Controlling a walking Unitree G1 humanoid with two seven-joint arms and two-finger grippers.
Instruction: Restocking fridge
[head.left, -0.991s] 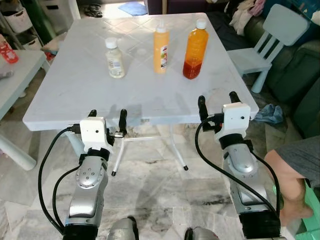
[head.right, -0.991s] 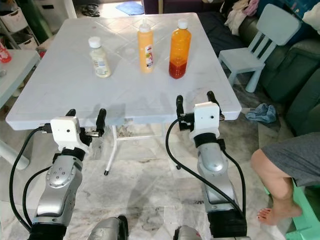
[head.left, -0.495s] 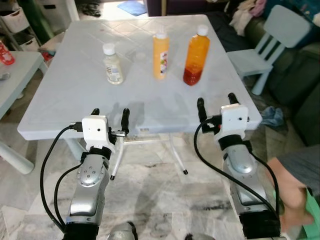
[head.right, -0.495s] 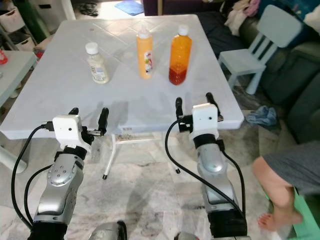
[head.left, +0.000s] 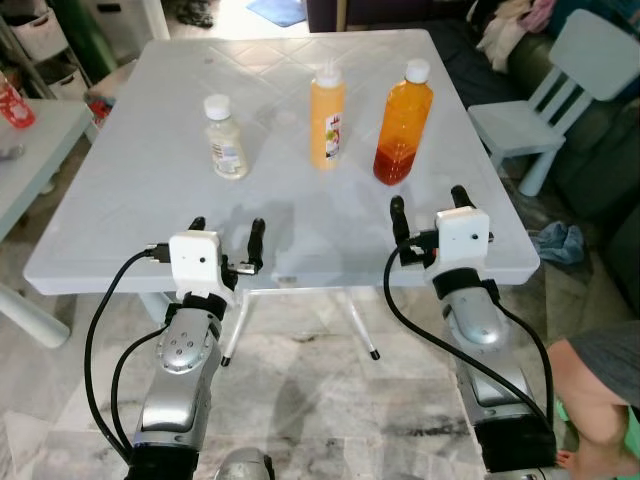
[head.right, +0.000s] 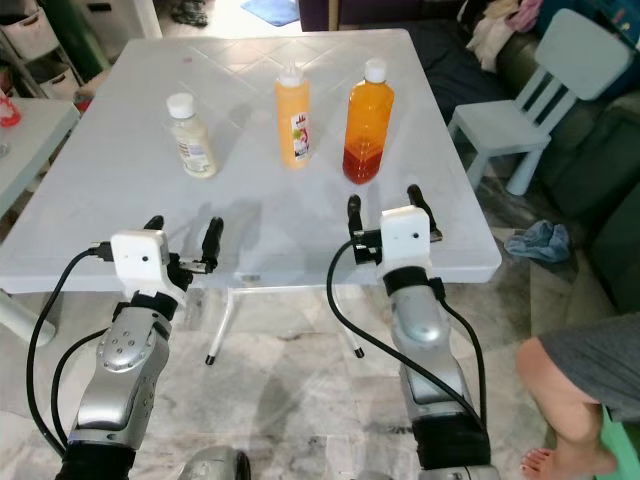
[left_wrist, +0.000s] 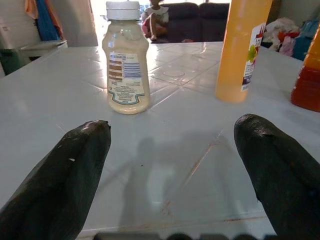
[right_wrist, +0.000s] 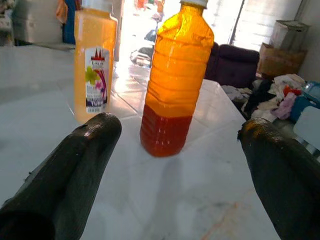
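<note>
Both arms reach forward at lower frame, the left tool (head.left: 227, 228) and right tool (head.left: 429, 205) with fingers apart over the white worktop (head.left: 130, 190) edge. At upper centre stand a pale bottle (head.left: 225, 139), a yellow bottle (head.left: 327, 116) and an orange bottle (head.left: 401, 123); labels unreadable. A chair (head.left: 545, 90) stands at upper right on marble floor (head.left: 320, 380).
</note>
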